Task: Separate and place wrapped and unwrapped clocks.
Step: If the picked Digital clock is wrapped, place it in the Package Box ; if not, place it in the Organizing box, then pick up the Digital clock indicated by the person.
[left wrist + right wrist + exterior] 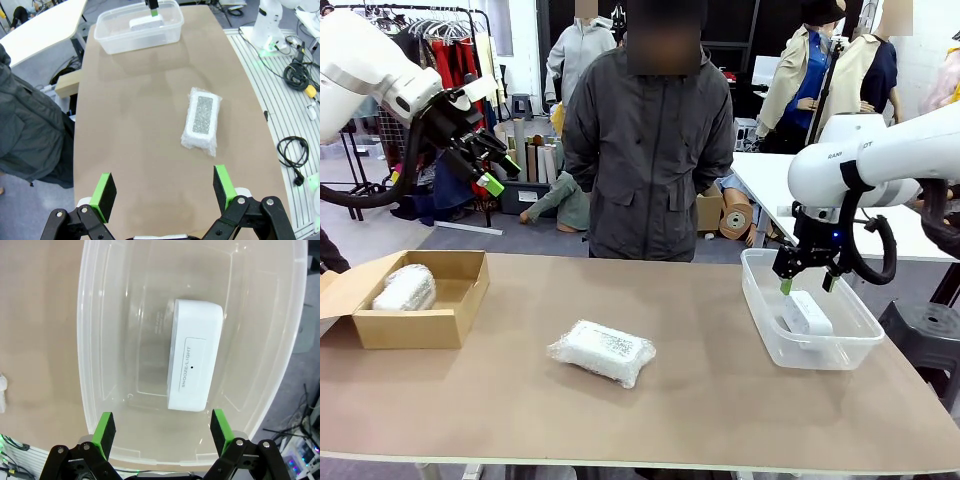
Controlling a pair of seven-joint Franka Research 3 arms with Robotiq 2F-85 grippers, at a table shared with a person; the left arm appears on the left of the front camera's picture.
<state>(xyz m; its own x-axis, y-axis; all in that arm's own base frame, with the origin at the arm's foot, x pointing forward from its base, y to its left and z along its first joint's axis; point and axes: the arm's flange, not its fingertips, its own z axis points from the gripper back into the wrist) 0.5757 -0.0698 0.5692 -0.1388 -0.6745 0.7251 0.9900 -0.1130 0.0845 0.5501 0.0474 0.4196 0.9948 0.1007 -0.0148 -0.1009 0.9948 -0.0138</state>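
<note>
A bare white clock (pixel 807 313) lies inside the clear plastic tub (pixel 765 300) at the table's right; in the right wrist view the clock (pixel 192 361) shows a SNOOZE/LIGHT bar and rests on the floor of the tub (pixel 95 340). My right gripper (pixel 807 284) (pixel 162 429) hovers open just above it, holding nothing. A flat wrapped clock (pixel 602 351) (pixel 202 117) lies on the table's middle. A rounder wrapped clock (pixel 404 288) sits in the cardboard box (pixel 460 300) at the left. My left gripper (pixel 498 167) (pixel 165 191) is open, raised high over the left side.
A person in a dark jacket (pixel 650 150) stands at the far edge with hands behind the back. The tub (pixel 112 37) is at the far end in the left wrist view. Bare brown tabletop (pixel 720 400) surrounds the middle bundle. Cables (pixel 292 150) lie on the floor beside the table.
</note>
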